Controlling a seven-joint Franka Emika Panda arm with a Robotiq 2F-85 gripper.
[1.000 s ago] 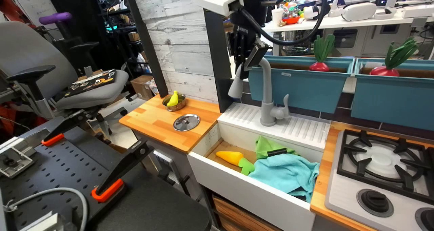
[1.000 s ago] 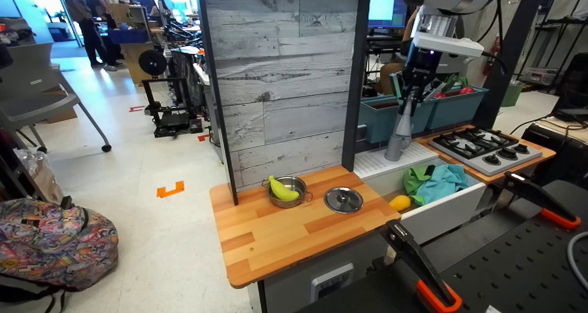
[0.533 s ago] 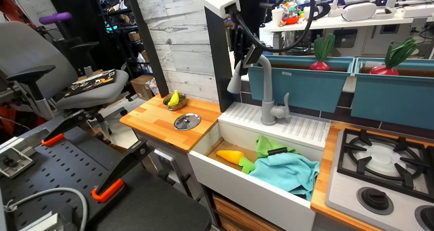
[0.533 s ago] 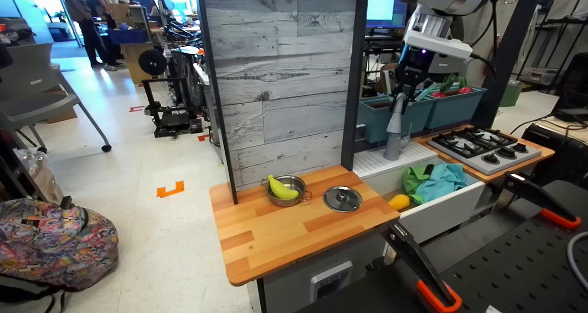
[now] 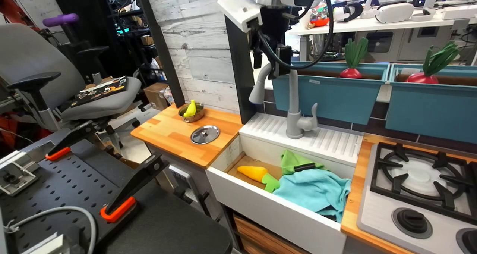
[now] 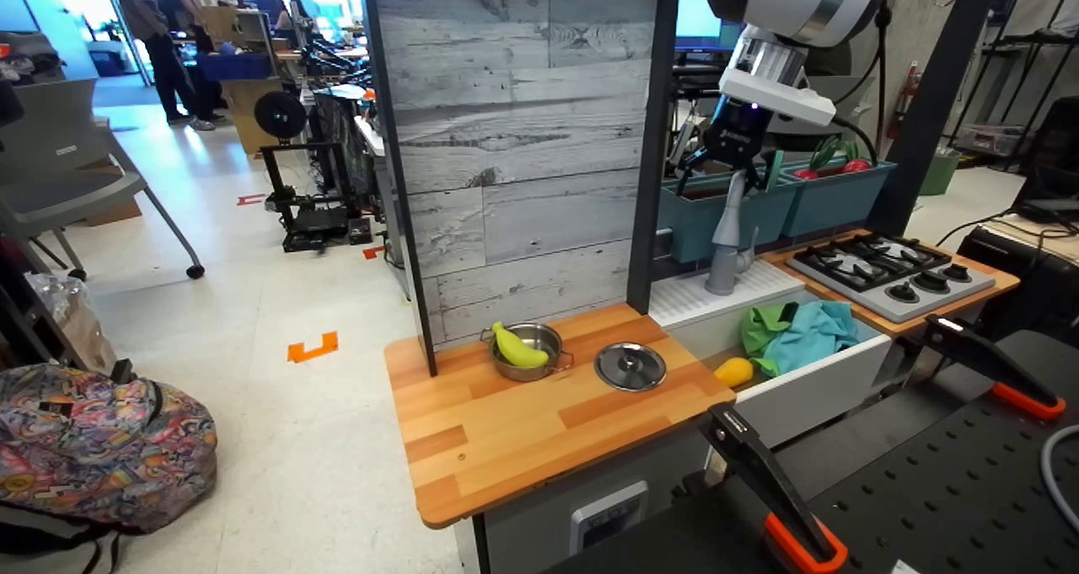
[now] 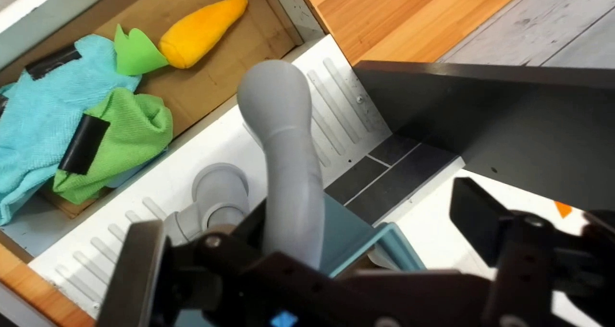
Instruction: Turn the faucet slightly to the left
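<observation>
Arm (image 6: 788,5) angled down, pincer (image 6: 727,181) spread wide; astride the faucet (image 5: 294,97)

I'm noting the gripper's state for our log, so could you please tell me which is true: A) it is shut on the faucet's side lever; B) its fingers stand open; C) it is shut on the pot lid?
B: the wrist view shows the gripper with fingers wide apart, the faucet appearing between them.

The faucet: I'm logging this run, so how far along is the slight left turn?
Done, it seems: the faucet has its spout slightly further left than a second ago in both exterior views. In hand: the gripper stands open, the spout between its fingers in the wrist view. Remaining: probably backing away; whether the turn suffices, I can't tell.
</observation>
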